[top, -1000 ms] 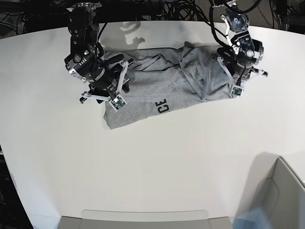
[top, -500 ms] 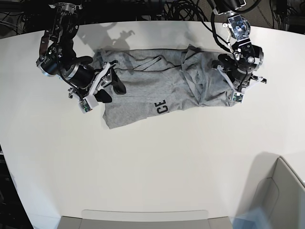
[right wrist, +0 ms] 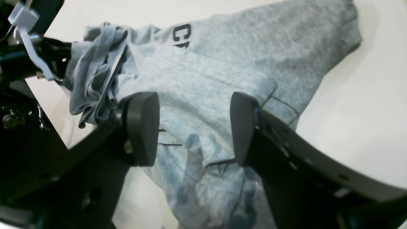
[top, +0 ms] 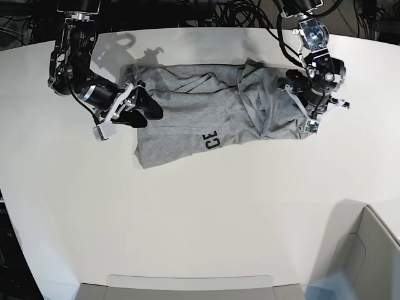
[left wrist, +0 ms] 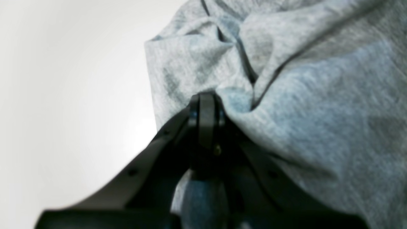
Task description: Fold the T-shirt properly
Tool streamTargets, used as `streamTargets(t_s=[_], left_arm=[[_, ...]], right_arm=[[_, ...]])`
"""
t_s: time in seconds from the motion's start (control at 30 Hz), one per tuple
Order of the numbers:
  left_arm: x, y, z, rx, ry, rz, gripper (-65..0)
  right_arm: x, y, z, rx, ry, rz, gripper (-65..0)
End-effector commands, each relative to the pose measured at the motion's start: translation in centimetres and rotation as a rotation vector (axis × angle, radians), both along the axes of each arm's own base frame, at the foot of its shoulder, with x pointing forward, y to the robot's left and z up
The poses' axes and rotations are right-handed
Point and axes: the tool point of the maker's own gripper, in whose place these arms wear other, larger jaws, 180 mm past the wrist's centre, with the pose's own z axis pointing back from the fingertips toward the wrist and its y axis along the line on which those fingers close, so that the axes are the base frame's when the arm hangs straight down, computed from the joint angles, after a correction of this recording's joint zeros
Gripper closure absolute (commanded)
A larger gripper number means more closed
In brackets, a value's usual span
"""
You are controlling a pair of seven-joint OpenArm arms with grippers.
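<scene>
On the big white table point(top: 200, 212) lies the grey T-shirt point(top: 206, 119), spread out sideways near the far edge, mostly smooth and flat, with folds heaped up at one end. Black letters point(top: 213, 141) show on the cloth near its front edge. Two black robot arms reach down to the shirt, one at each end. Over by the bunched-up end, the left gripper point(left wrist: 206, 105) has its two fingers squeezed tight together on a bit of the shirt, and the grey cloth puffs up all around the tips and covers most of that close-up view. At the other end, the right gripper point(right wrist: 194, 127) has its two fingers point(right wrist: 141, 127) spread wide apart. It holds nothing. The shirt lies flat on the table under the gap between them, and the black letters can be seen farther along the cloth. A pale box corner point(top: 369, 250) sits at the near edge of the table, well away from the shirt.
</scene>
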Motion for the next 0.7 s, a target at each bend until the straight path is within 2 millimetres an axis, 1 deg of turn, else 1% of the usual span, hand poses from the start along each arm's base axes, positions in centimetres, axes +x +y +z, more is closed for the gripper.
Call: streamTargets(t_s=[0.0,0.17,0.23,0.37,0.47,0.67], left_arm=[[-1.3,-0.3,-0.9,0.002,0.064,-0.014,0.0],[-1.3,-0.3,-0.9,0.002,0.064,-0.014,0.0],[-1.3,-0.3,-0.9,0.002,0.064,-0.014,0.0],[-1.3,-0.4,-0.9,0.000,0.064,-0.014,0.0],[-1.3,-0.4,-0.9,-0.001,0.064,-0.014,0.0],[-1.3,-0.4,-0.9,-0.002,0.064,-0.013,0.0]], right_arm=[[0.8,-0.1,1.3,0.032,-0.055,-0.013,-35.1],[1.1,-1.9,0.3,0.035,-0.023,-0.075,-35.1],[1.2,-2.6,0.3,0.030,-0.022,-0.097,-35.1],[1.2,-4.6,0.2,0.019,-0.018,-0.161,-35.1],[1.3,-5.7,-0.2,0.019,0.018,-0.219,-35.1],[1.4,-6.6,-1.5,-0.042,0.065,-0.257,-35.1]])
